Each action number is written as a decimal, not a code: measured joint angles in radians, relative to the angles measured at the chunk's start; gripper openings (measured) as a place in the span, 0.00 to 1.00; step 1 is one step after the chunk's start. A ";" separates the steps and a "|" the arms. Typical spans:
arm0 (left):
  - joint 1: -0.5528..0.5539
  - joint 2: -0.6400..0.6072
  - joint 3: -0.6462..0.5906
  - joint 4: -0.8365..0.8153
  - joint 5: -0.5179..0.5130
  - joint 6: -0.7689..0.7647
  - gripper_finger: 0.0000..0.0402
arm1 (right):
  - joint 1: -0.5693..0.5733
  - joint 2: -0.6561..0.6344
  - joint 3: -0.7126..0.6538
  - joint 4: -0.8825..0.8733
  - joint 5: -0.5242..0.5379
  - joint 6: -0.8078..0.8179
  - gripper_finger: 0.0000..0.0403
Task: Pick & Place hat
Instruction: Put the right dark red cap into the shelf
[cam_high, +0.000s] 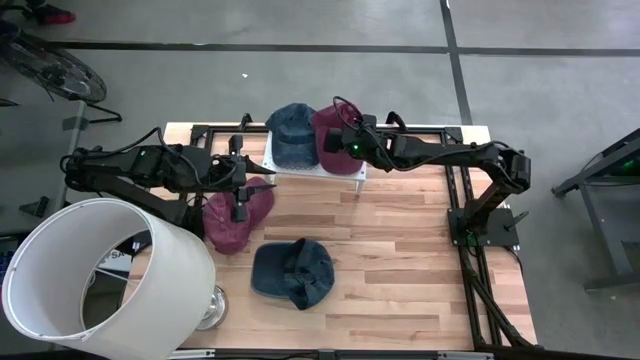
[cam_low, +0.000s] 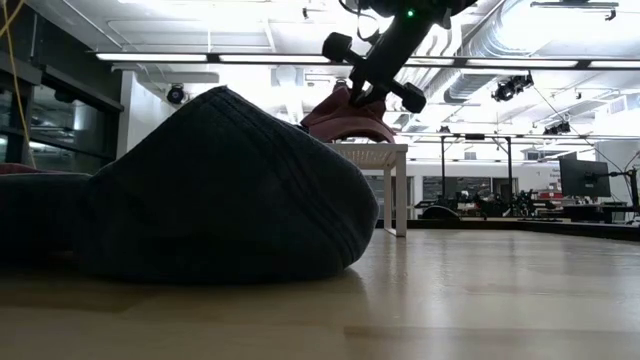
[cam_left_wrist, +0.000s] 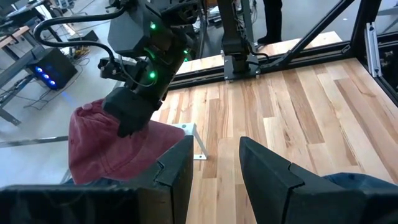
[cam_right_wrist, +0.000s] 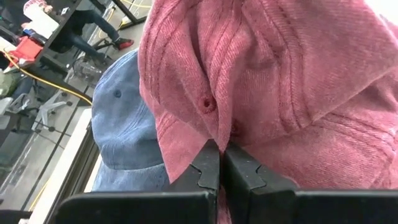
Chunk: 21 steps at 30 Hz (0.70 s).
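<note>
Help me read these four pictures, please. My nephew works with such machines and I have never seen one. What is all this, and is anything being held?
You see two dark robot arms at a wooden table, each ending in a two-finger pincer. One picture looks straight down, one sits at table height, and two come from cameras on the arms' wrists. The right pincer is shut on a red hat, at a small white stand beside a blue hat. The left pincer stands open above a second red hat on the table, gripping nothing. A second blue hat lies nearer the front; it fills the table-height picture. The big white lamp shade stands at a corner.
</note>
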 joint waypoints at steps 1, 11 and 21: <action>0.000 0.000 0.000 0.000 0.000 0.000 0.32 | 0.000 0.000 0.000 -0.001 -0.002 0.000 0.00; 0.000 0.000 0.000 0.000 -0.001 0.000 0.32 | 0.001 0.000 0.000 -0.005 -0.011 -0.010 0.09; 0.000 0.000 0.000 0.000 -0.001 -0.003 0.32 | 0.000 0.000 0.000 -0.004 -0.053 -0.034 0.22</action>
